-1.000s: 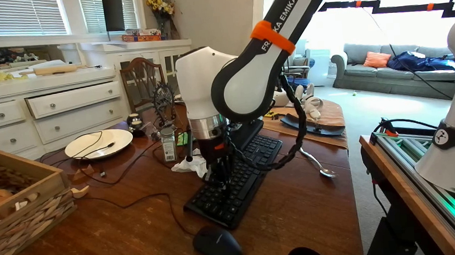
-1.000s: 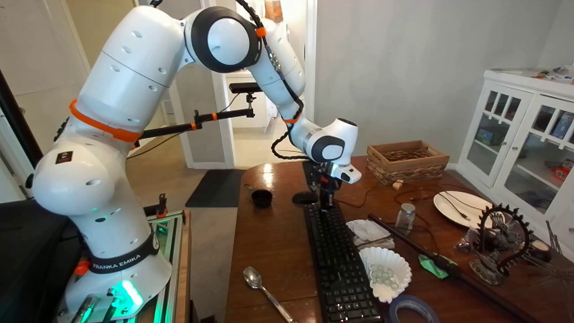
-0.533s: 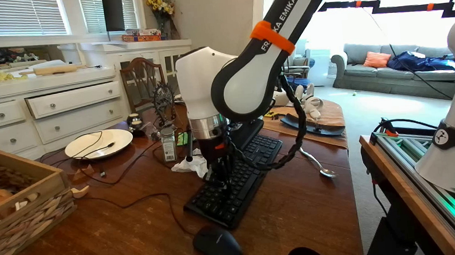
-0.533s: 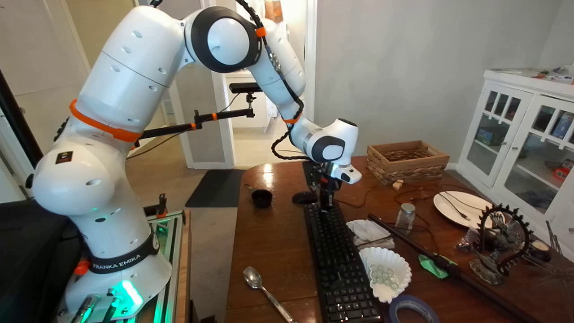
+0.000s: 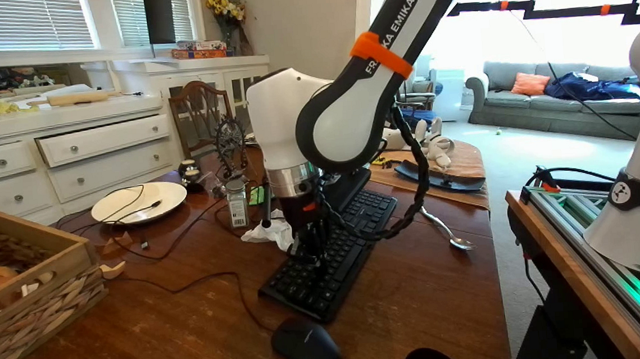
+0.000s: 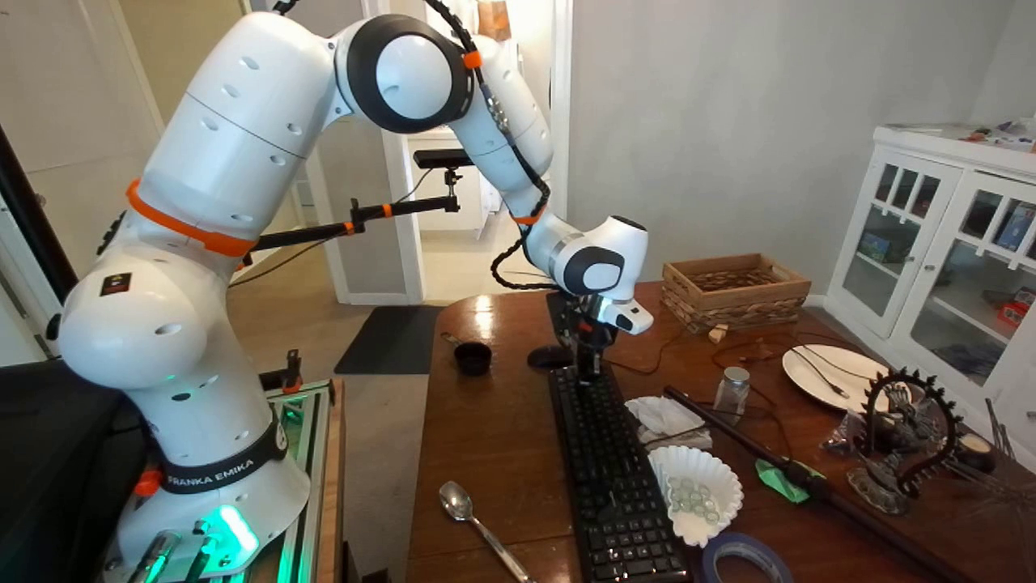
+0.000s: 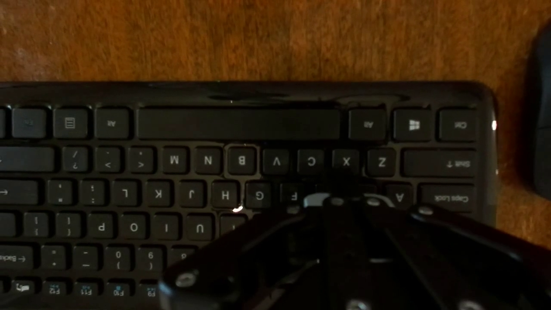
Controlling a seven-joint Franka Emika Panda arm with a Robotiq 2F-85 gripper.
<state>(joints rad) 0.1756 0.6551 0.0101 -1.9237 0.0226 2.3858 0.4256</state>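
A black keyboard [image 6: 611, 486] lies on the brown wooden table and is visible in both exterior views. My gripper [image 5: 319, 267] points straight down over the keyboard's end nearer the mouse. In the wrist view the keyboard [image 7: 239, 123] appears upside down, and the shut gripper [image 7: 342, 183] covers keys between F and A, just by X. Nothing shows between the fingers. The dark tips sit at or very close to the keys; whether they press one I cannot tell. A black mouse [image 5: 306, 346] rests just past that end of the keyboard.
Beside the keyboard lie a crumpled white tissue [image 6: 665, 417], a fluted white dish [image 6: 698, 526] of glass beads, blue tape [image 6: 745, 544] and a glass jar [image 6: 732, 394]. A spoon [image 6: 458, 502], black cup [image 6: 473, 359], wooden basket [image 6: 735, 301] and white plate [image 6: 797, 376] stand farther out.
The arm has dipped very slightly, bringing the shut gripper a touch lower over the keyboard. The keyboard, mouse and other objects stay in place.
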